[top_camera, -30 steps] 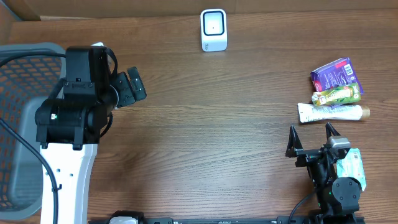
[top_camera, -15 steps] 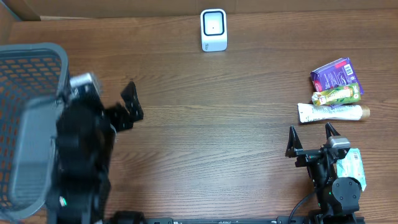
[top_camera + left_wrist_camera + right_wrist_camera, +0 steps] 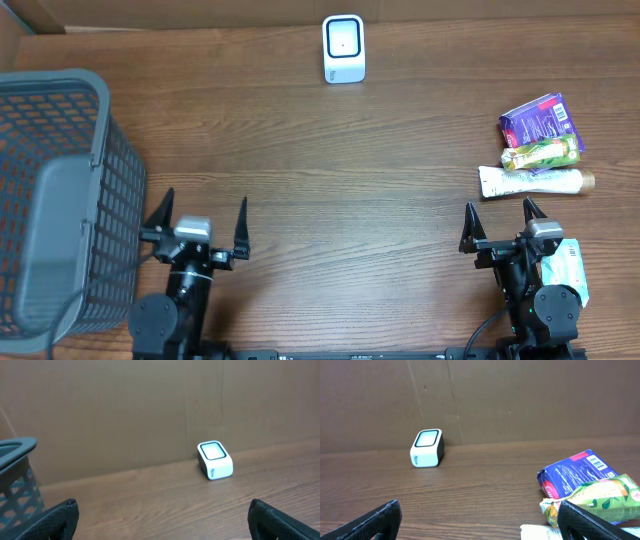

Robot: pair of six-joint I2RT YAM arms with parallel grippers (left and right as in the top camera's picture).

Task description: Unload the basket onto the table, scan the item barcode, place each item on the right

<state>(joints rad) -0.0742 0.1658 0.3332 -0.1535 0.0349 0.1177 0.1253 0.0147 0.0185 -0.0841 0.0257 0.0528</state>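
Both arms sit low at the near edge of the table (image 3: 330, 210), the left gripper (image 3: 202, 222) towards the near left corner and the right gripper (image 3: 498, 222) towards the near right. Each has its jaws spread wide with nothing between them. To me it looks like a ready stance, fingers aimed at the far edge. The scanner (image 3: 343, 47) stands there in the middle, its pale window tilted upward so a barcode can be shown to it.

The goods lie bunched at the right edge, just ahead of the right gripper, so that arm seems the natural one to pick. A mesh basket (image 3: 60, 190) fills the left edge, probably for scanned things.

The purple packet (image 3: 540, 118) lies farthest back, glossy and crinkled. In the right wrist view a white barcode patch shows on its upper face. A green packet (image 3: 541, 152) rests against it, and a white tube (image 3: 530, 181) lies nearer the gripper. Nothing is lifted yet.
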